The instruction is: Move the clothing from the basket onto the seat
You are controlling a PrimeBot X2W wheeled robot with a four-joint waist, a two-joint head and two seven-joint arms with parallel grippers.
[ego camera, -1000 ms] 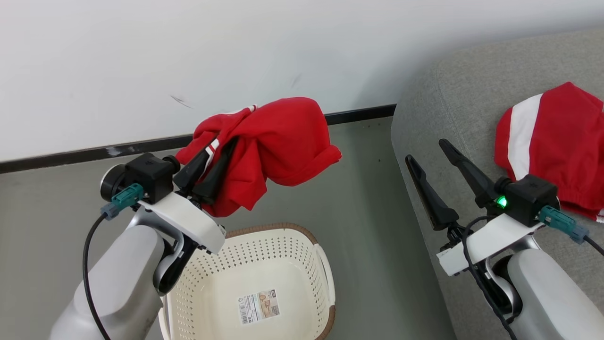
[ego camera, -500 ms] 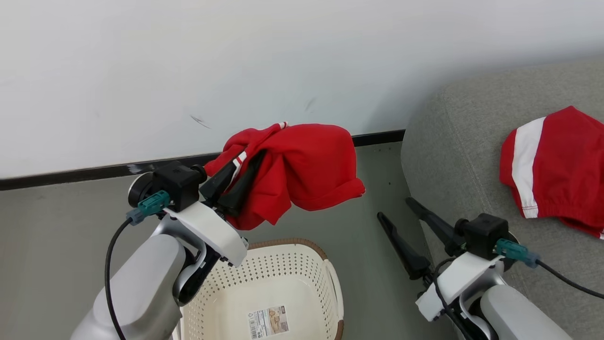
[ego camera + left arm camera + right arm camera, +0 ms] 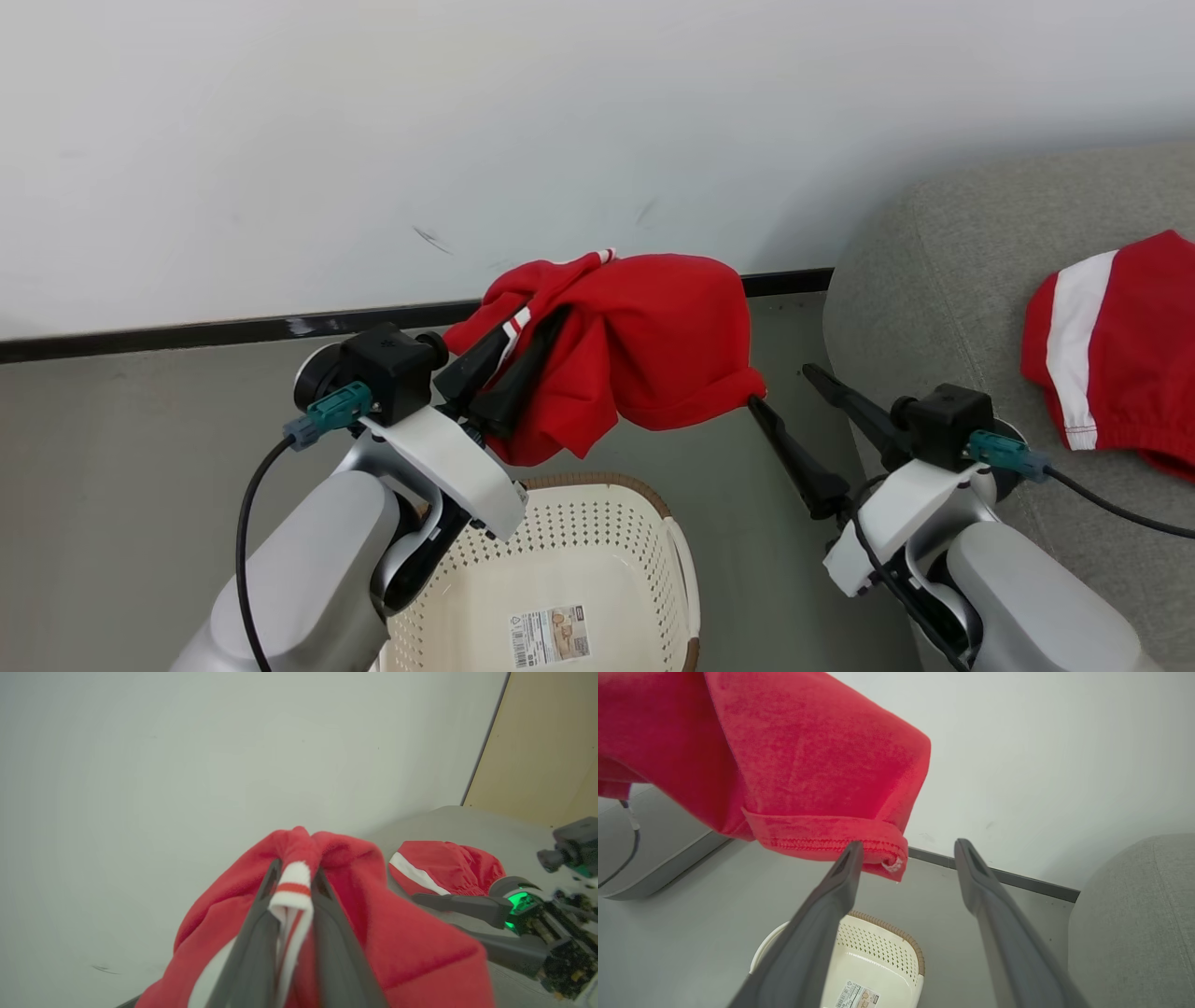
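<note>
In the centre-left of the head view, the left tool (image 3: 540,317) is pinching a red garment (image 3: 653,345) between nearly closed fingers, angling up-right from its pale forearm (image 3: 299,579). At lower right, the right tool (image 3: 780,385) is gaping wide and gripping nothing, its fingers pointing up-left.

The right gripper (image 3: 908,847) stands wide open, its 2 dark fingers (image 3: 808,933) rising from the bottom edge with nothing between them. A red garment (image 3: 784,756) hangs across the upper left, its stitched hem drooping to the tip of the finger on the view's left; whether they touch cannot be told. Below, on the grey floor (image 3: 691,933), sits the cream perforated basket (image 3: 887,938) with a brown rim and a sticker (image 3: 857,995) on its bottom. The grey seat (image 3: 1134,914) fills the lower right corner, under a white wall (image 3: 1041,765) with a dark skirting strip (image 3: 1017,877).
</note>
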